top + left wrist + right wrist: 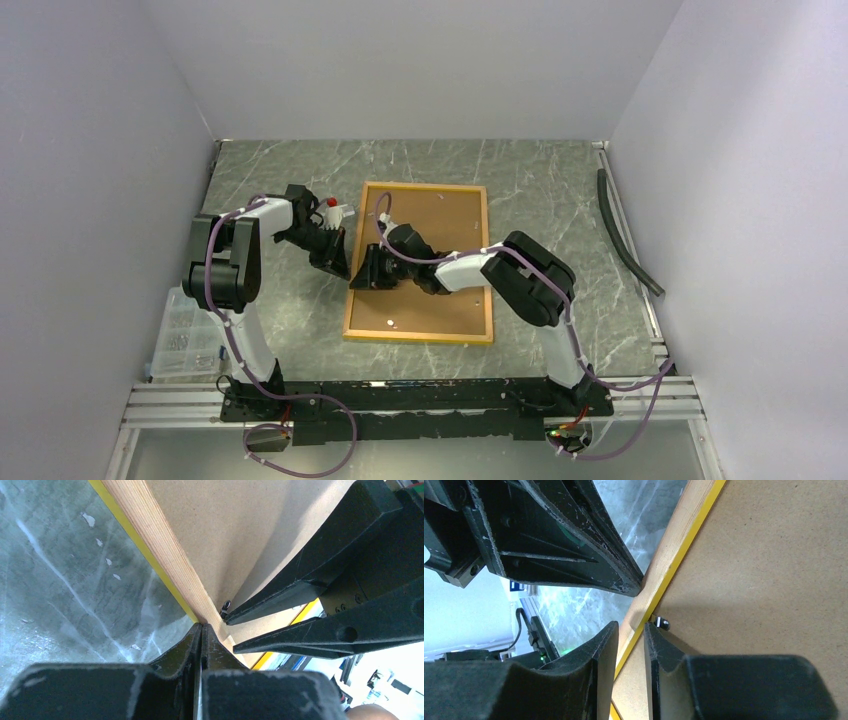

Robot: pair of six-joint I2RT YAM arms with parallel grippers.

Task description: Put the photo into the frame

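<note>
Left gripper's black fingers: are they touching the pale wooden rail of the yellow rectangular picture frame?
Touching. In the left wrist view, the left gripper, fingers shut, meets the frame's pale wooden rail at its tips, with no gap.

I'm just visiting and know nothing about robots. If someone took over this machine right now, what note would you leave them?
Left gripper: shut, holding nothing, tips against the frame at its left rail.
Right gripper: jaws partly apart astride that rail, one fingertip by a small metal tab; whether it pinches the rail is unclear.
The frame lies back-up on the table, brown backing board seated in it.
Photo: not visible, possibly under the board.
Left to do: confirm the photo is inside, then fasten the tabs.
</note>
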